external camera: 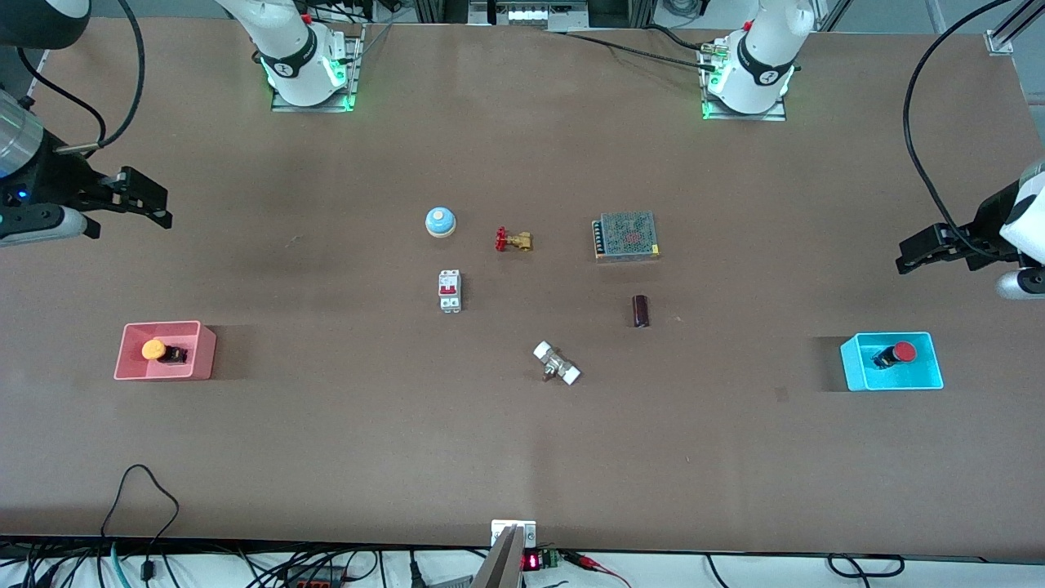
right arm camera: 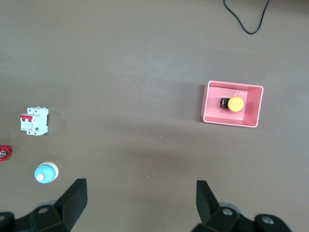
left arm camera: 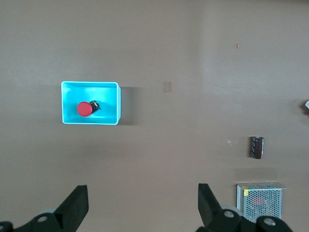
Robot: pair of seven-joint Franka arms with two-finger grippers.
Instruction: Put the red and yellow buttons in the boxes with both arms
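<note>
The yellow button (external camera: 155,350) lies in the pink box (external camera: 131,371) at the right arm's end of the table; the right wrist view shows the button (right arm camera: 235,104) in the box (right arm camera: 210,115) too. The red button (external camera: 902,353) lies in the cyan box (external camera: 855,374) at the left arm's end; the left wrist view shows the button (left arm camera: 84,109) in the box (left arm camera: 114,101). My right gripper (external camera: 145,201) is open and empty, high over bare table, apart from the pink box. My left gripper (external camera: 921,249) is open and empty, high over bare table, apart from the cyan box.
Mid-table stand a blue-and-white bell (external camera: 440,221), a brass valve with a red handle (external camera: 513,240), a white circuit breaker (external camera: 450,291), a metal power supply (external camera: 626,236), a dark cylinder (external camera: 641,310) and a white-ended fitting (external camera: 557,363).
</note>
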